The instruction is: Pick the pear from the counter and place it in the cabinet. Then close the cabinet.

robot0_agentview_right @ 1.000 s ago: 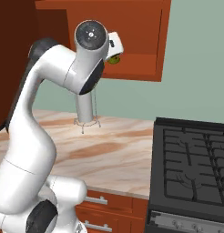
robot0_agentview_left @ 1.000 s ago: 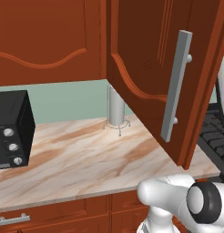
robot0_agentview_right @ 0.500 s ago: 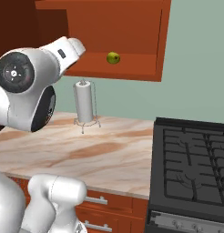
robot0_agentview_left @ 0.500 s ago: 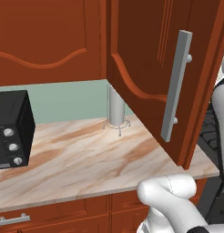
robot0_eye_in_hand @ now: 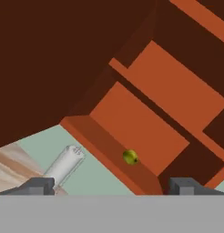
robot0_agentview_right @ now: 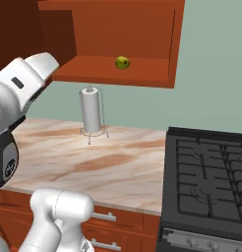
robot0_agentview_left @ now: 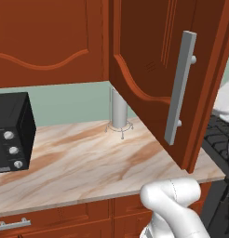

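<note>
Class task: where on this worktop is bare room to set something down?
Counter: broad bare stretch between the black toaster oven and the open cabinet door, in front of the paper-towel roll. Tighter around the roll's stand and beside the stovetop.

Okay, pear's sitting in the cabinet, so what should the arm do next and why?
Probably swing the open claw over to the outer face of the cabinet door and push it shut. The pear already rests on the cabinet's shelf, nothing is in the claw, and the door stands wide open.
</note>
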### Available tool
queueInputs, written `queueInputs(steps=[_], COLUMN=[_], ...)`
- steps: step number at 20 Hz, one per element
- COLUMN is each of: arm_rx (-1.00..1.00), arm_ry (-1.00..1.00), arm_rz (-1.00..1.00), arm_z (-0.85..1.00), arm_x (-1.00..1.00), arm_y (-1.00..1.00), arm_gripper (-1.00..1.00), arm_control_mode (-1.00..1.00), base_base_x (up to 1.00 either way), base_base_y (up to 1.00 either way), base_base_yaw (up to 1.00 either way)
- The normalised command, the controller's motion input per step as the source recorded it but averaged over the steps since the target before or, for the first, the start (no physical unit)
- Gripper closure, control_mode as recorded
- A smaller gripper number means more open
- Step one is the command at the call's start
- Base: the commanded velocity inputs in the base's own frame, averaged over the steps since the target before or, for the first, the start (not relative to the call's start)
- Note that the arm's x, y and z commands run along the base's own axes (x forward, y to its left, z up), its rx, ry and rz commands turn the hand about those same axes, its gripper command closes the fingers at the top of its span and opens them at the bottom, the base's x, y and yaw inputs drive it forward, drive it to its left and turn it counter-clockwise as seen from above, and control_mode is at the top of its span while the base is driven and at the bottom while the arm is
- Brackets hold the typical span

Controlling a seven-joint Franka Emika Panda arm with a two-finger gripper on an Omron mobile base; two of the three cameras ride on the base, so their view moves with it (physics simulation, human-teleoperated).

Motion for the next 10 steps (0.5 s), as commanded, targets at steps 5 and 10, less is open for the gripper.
queueInputs(steps=[5,10], arm_rx=[-0.1,-0.16], arm_ry=[0.09,0.04], arm_rz=[-0.03,0.0], arm_z=[0.14,0.04], arm_x=[-0.99,-0.86], arm_y=[0.31,0.68], arm_gripper=[-1.0,-1.0], arm_control_mode=[-1.0,-1.0], base_base_x=[0.0,0.0], base_base_y=[0.0,0.0], base_base_yaw=[0.0,0.0])
